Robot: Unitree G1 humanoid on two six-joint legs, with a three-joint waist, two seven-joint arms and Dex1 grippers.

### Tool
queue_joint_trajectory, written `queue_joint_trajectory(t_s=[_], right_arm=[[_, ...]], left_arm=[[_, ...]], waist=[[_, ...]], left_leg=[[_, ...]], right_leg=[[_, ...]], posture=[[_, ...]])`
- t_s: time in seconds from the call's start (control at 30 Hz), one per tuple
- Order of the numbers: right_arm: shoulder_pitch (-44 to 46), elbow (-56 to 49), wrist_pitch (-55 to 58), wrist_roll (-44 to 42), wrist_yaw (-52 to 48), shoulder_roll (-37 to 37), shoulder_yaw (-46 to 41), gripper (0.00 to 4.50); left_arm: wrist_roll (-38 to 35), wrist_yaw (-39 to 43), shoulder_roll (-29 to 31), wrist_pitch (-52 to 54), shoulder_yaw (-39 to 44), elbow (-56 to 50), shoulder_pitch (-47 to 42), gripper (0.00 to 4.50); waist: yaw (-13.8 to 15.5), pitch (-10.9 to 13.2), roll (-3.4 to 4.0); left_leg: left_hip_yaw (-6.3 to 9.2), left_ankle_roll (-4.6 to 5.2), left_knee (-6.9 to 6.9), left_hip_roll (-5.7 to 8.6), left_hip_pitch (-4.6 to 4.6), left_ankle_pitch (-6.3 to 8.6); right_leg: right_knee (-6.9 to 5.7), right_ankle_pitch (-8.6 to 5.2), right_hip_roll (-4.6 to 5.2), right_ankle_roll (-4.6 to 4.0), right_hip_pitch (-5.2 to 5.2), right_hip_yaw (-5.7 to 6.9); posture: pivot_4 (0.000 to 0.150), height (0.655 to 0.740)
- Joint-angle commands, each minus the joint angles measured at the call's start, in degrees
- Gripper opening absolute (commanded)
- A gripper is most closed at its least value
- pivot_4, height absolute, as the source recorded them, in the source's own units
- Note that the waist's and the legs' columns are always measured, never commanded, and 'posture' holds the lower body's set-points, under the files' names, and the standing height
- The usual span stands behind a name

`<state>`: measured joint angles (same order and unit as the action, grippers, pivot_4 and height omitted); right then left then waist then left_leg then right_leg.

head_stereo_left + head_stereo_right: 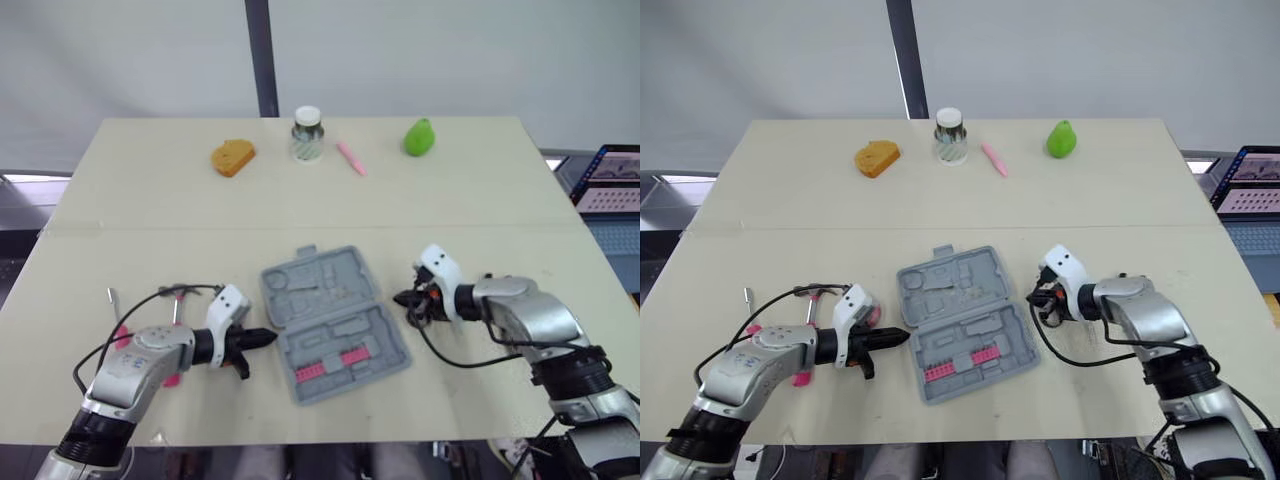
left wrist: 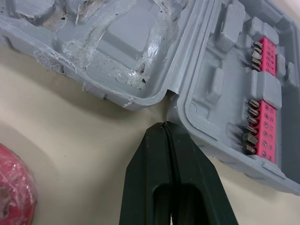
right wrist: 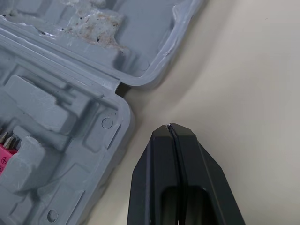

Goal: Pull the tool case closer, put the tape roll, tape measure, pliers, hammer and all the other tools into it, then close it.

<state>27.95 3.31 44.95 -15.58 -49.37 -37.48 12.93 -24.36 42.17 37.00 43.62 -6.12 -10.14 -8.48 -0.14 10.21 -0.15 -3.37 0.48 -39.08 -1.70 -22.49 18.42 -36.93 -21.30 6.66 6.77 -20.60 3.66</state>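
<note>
— Where's the tool case?
— Near the desk's front edge, at the middle, lid laid back flat.
— And the grippers?
— The left gripper has its fingers pressed together and holds nothing, its tips just beside the case's left side. A pink tape roll lies near it. The right gripper is likewise closed and empty, just off the case's right side.
— Farther back?
— A jar and a green pear by the far edge.

No legible text, labels or numbers.
</note>
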Motion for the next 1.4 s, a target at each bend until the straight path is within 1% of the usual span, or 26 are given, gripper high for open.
queue_joint_trajectory(t_s=[0.03,0.37,0.57,0.83,1.13,1.4], right_arm=[[1.5,1.1,-1.0,0.6,-0.6,1.4,0.2,0.01],[2.6,4.4,-3.0,2.5,-1.2,4.6,1.7,0.01],[3.1,4.9,-3.3,2.9,-1.9,5.4,2.2,0.01],[3.2,4.5,-3.2,3.2,-3.2,6.0,2.6,0.01],[1.4,1.7,-2.2,3.3,-4.4,5.0,2.9,0.01],[-1.6,-5.0,1.1,2.0,-4.8,2.7,2.0,0.01]], left_arm=[[0.8,1.5,0.2,-0.7,-0.9,0.2,-0.2,0.0],[2.9,1.8,-1.3,-2.8,-2.3,2.4,-1.0,0.0],[4.8,1.8,-3.0,-4.9,-2.7,5.0,-3.0,0.0],[6.2,2.0,-4.3,-5.9,-3.0,5.9,-3.6,0.0],[6.5,2.5,-4.5,-5.1,-3.3,4.1,-2.2,0.0],[6.3,2.6,-4.7,-3.7,-3.6,1.6,-0.8,0.0]], waist=[[0.0,0.0,0.0],[0.0,0.0,0.0],[0.0,0.0,0.0],[0.0,0.0,0.0],[0.0,0.0,0.0],[0.0,0.0,0.0]], left_leg=[[-0.01,0.0,-0.01,0.01,0.0,0.0],[-0.02,0.0,-0.01,0.0,0.0,0.0],[-0.02,0.01,-0.02,0.02,0.0,-0.01],[-0.03,0.01,-0.02,0.01,0.01,-0.01],[-0.02,0.01,-0.02,0.01,0.03,-0.01],[-0.03,0.01,-0.01,0.01,0.02,-0.01]], right_leg=[[0.0,0.0,-0.01,0.0,0.0,0.01],[-0.05,0.0,0.0,0.0,-0.02,0.0],[-0.07,0.0,-0.01,0.0,-0.02,0.02],[-0.1,0.0,-0.02,0.0,-0.03,0.03],[-0.1,0.0,-0.01,0.0,-0.02,0.02],[-0.08,0.0,0.01,0.0,-0.02,0.02]], posture=[[0.15,0.695],[0.15,0.695],[0.15,0.695],[0.15,0.695],[0.15,0.695],[0.15,0.695]])
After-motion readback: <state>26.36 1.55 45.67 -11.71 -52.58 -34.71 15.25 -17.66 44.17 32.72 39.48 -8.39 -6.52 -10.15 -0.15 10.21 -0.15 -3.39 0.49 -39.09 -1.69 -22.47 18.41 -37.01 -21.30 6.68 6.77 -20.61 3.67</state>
